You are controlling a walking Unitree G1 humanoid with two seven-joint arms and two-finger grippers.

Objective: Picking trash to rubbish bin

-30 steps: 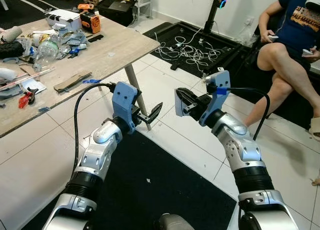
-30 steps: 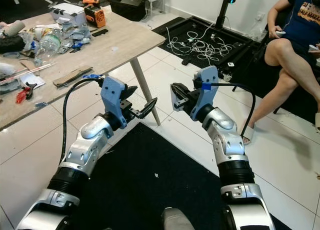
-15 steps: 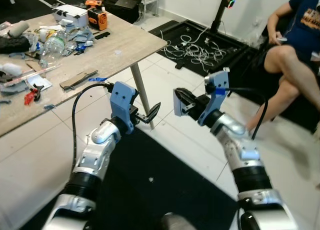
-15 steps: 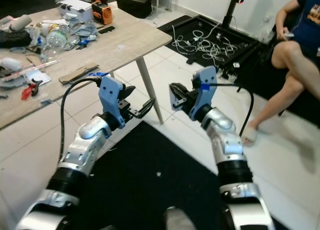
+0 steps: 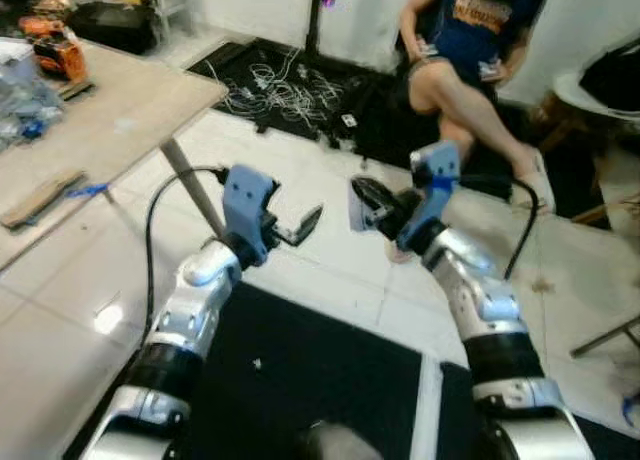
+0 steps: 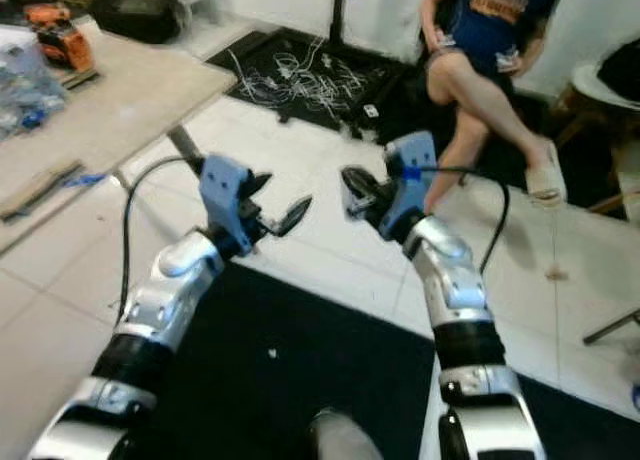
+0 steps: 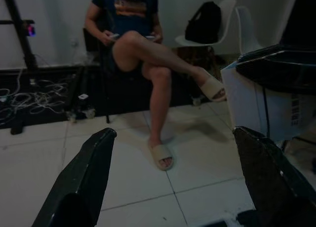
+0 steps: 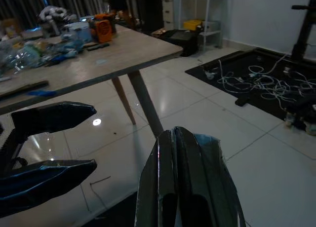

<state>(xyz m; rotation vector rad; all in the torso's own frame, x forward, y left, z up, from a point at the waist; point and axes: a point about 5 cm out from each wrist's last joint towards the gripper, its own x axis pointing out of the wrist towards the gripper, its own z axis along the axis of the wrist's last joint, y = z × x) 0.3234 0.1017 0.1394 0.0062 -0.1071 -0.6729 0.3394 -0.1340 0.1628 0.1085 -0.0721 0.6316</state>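
- The left gripper [image 5: 300, 225] is held up in the air over the white tile floor [image 5: 330, 180], near the far edge of the black mat [image 5: 310, 370]. Its jaws are wide apart, with nothing between them.
- The right gripper [image 5: 368, 202] is up beside the left gripper, just apart from it. Its jaws are pressed together, and I cannot tell if anything is in them.
- The counter [image 5: 90, 110] is off to the left of the left gripper. Trash [image 6: 25, 75] sits in a heap on the far left part of it, well apart from both grippers. A flat strip of cardboard [image 5: 40, 195] lies near the counter's front edge.
- An orange tool [image 6: 55, 40] stands behind the trash.
- White cables [image 5: 285, 80] lie in a tangle on a dark mat past the counter.
- A person [image 5: 470, 50] sits on a chair beyond the right gripper, legs crossed, in sandals.
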